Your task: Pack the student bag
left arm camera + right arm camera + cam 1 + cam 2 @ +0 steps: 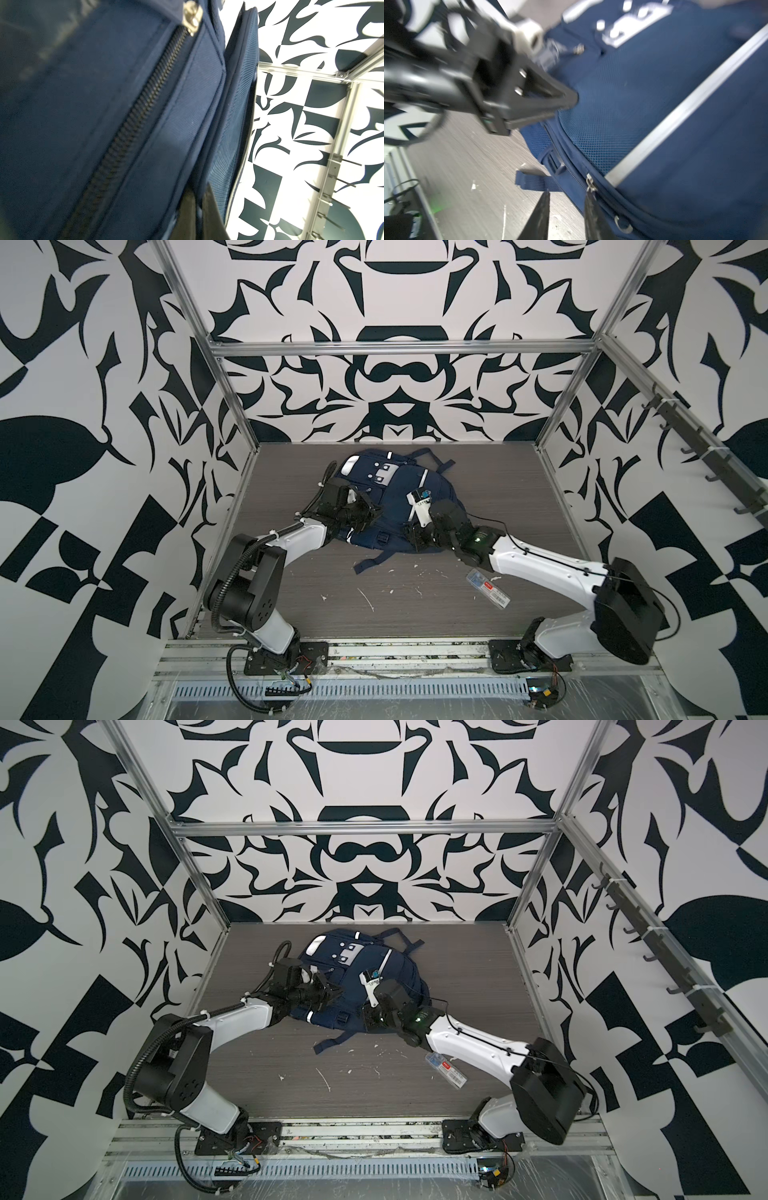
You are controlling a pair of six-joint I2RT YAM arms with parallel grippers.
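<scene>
Left gripper (375, 511) pinched shut on mesh side of student bag (392, 493) — flat at far centre of table (415, 626). Right gripper (566, 196) parted by zip pull (589, 184). Clear case (488, 587) beside right arm — white scraps (368, 600) near.

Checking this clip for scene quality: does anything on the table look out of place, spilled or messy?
Yes. White scraps are strewn over the table in front of the student bag, like leftover debris. A clear case with a red label lies outside the bag, by the right arm.
</scene>
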